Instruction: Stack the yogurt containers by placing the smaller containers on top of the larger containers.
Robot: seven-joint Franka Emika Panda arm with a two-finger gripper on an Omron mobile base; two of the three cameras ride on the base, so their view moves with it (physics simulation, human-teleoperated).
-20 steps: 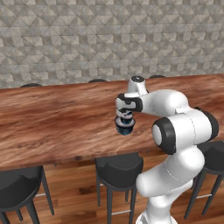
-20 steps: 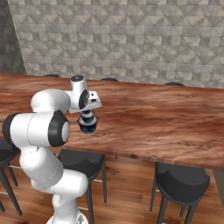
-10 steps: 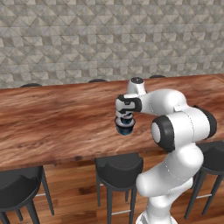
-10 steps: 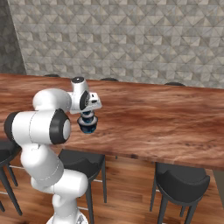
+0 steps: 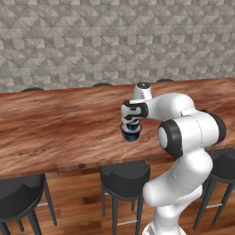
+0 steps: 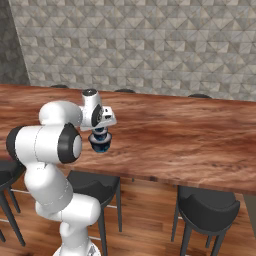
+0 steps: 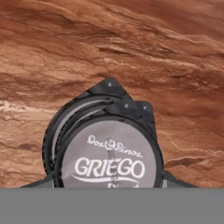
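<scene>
Dark-blue cup (image 5: 131, 133), pale grey lid (image 7: 109, 159); reddish-brown wood-grain counter (image 5: 59, 128); grey tiled wall (image 6: 150, 45).

Long bare-grained wooden counter (image 5: 55, 124)

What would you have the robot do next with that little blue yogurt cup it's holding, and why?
Probably lower it straight down onto the larger cups below and let go. The gripper is shut on a dark-blue yogurt cup with a pale lid reading GRIEGO, held above the wooden counter. In the hand view the larger cups are right beneath it, so lowering here would likely stack it on them.
</scene>
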